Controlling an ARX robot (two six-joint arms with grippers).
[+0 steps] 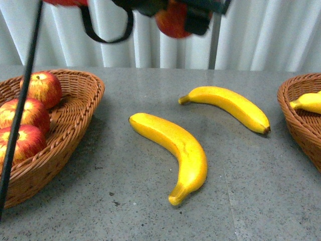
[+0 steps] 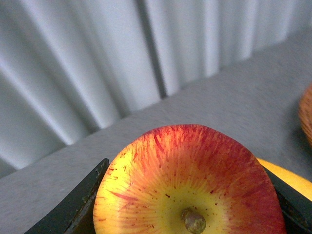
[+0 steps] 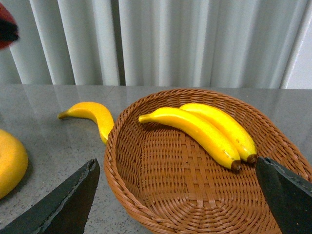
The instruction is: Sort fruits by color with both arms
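Observation:
My left gripper (image 1: 176,17) is shut on a red apple (image 1: 170,21) and holds it high above the table's far middle. In the left wrist view the apple (image 2: 190,180) fills the space between the black fingers (image 2: 73,204), yellow stem hollow facing the camera. Three red apples (image 1: 30,113) lie in the left wicker basket (image 1: 75,115). Two bananas lie on the table, one near the middle (image 1: 175,148) and one further back (image 1: 230,106). My right gripper (image 3: 185,195) is open above the right basket (image 3: 146,195), which holds two bananas (image 3: 204,129).
The grey table meets a white pleated curtain at the back. A thin black cable (image 1: 20,110) crosses in front of the left basket. The right basket's rim (image 1: 293,115) shows at the right edge of the front view with a banana (image 1: 308,102) inside.

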